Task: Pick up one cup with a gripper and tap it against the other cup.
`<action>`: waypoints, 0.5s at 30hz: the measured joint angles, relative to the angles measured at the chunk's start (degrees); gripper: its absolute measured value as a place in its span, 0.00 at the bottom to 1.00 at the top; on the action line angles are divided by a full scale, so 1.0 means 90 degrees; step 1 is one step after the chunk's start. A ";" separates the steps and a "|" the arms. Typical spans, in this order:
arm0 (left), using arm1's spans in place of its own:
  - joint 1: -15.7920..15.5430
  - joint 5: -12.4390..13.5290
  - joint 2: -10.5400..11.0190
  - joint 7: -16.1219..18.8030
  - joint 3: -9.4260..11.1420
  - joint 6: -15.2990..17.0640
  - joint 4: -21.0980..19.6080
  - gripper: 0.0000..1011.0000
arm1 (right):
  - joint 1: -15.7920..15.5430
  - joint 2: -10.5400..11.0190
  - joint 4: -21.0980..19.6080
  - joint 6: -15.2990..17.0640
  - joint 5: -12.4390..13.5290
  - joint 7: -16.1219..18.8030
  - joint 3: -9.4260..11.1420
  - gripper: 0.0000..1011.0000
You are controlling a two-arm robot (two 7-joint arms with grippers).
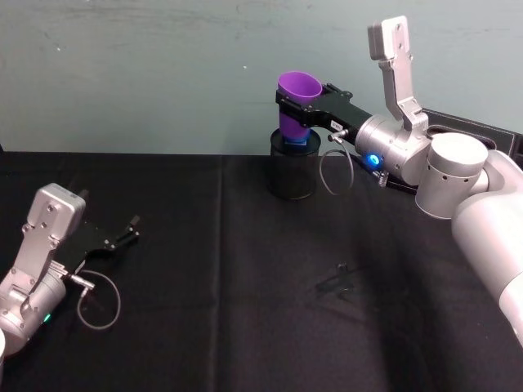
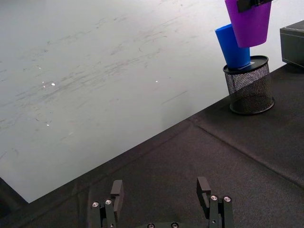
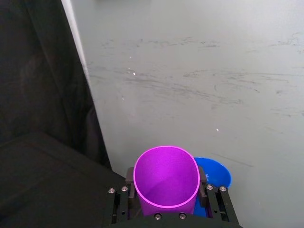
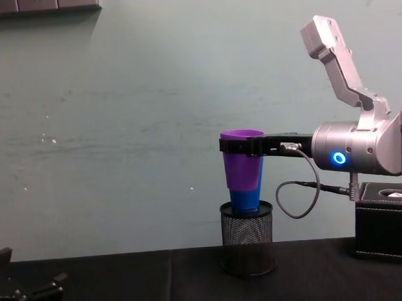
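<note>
The purple cup (image 1: 294, 124) is in the air at the far middle of the table (image 1: 245, 310), held upright with its wide rim on top. The right gripper (image 4: 231, 146) reaches to it from the right side. Its two fingers are closed on the cup just under the rim, one on each side, so the opening is as wide as the cup and holds nothing else. The blue cup (image 2: 232, 47) stands on the upturned black mesh holder (image 4: 247, 238) directly below and just beside the purple one. In the left wrist view it leans a little to one side and its rim is free. From the chest view, the bottom of the purple cup hangs well below the blue rim and covers a part of the blue cup. From the right wrist view, the blue rim lies just beside the purple wall. Whether the two cups already touch, I cannot tell. I judge that the tap needs only a very small sideways move of the right arm toward the blue rim, and a gentle one, because the leaning blue cup may shift on the holder. The left gripper (image 2: 160, 192) rests low on the table at the near left, fingers wide apart and empty, well apart from both cups.
</note>
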 joint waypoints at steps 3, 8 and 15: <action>0.0000 0.0000 0.0000 0.0000 0.0000 0.0000 0.0000 1.00 | 0.0000 0.0000 0.0000 0.0000 0.0000 0.0000 0.0000 0.72; 0.0000 0.0000 0.0000 0.0000 0.0000 0.0000 0.0000 1.00 | 0.0000 0.0000 0.0000 0.0000 0.0000 0.0000 0.0000 0.72; 0.0000 0.0000 0.0000 0.0000 0.0000 0.0000 0.0000 1.00 | -0.0170 0.0067 -0.0304 0.0088 0.0004 0.0013 0.0019 0.72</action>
